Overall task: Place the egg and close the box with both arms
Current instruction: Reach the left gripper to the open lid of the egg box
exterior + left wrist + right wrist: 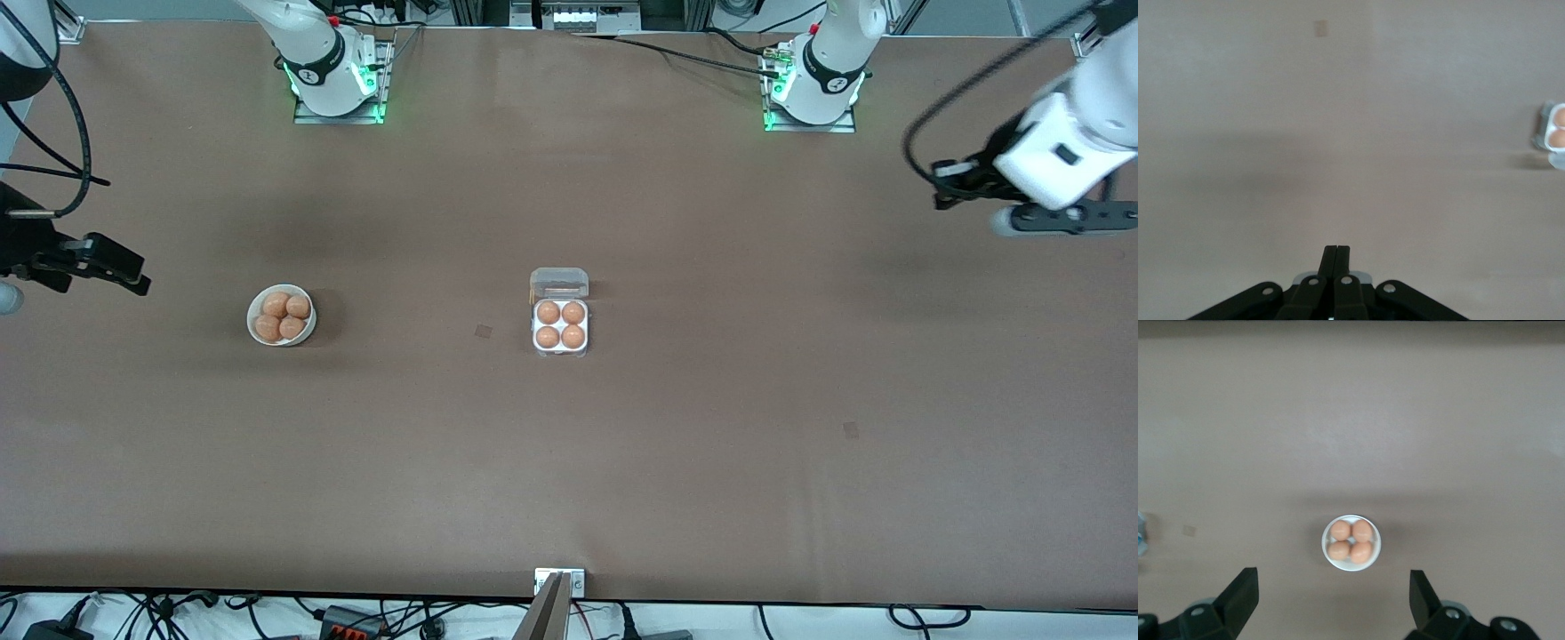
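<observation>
Orange-brown eggs fill all four cells of the box (pixel 560 325), which sits mid-bench with its clear lid (pixel 559 283) thrown back flat on the side toward the arm bases, hinge still open. By the look of it the placing is done and only the closing is left. Toward the right arm's end of the bench stands a white bowl (pixel 281 315) with four more eggs (pixel 284 316), well apart from the box; it reads as the supply.

Left tool (pixel 1336 252) hangs over bare bench toward the left arm's end, fingers pressed together on nothing, the box only at the edge of its wrist view. That posture suits a push on the lid more than a pinch. Right tool (pixel 1333 592) hovers above the bowl, fingers (pixel 1241 592) spread wide and holding nothing. Both sit well away from the box, so closing calls for each to travel in first, one likely steadying the tray while the other folds the lid over.
</observation>
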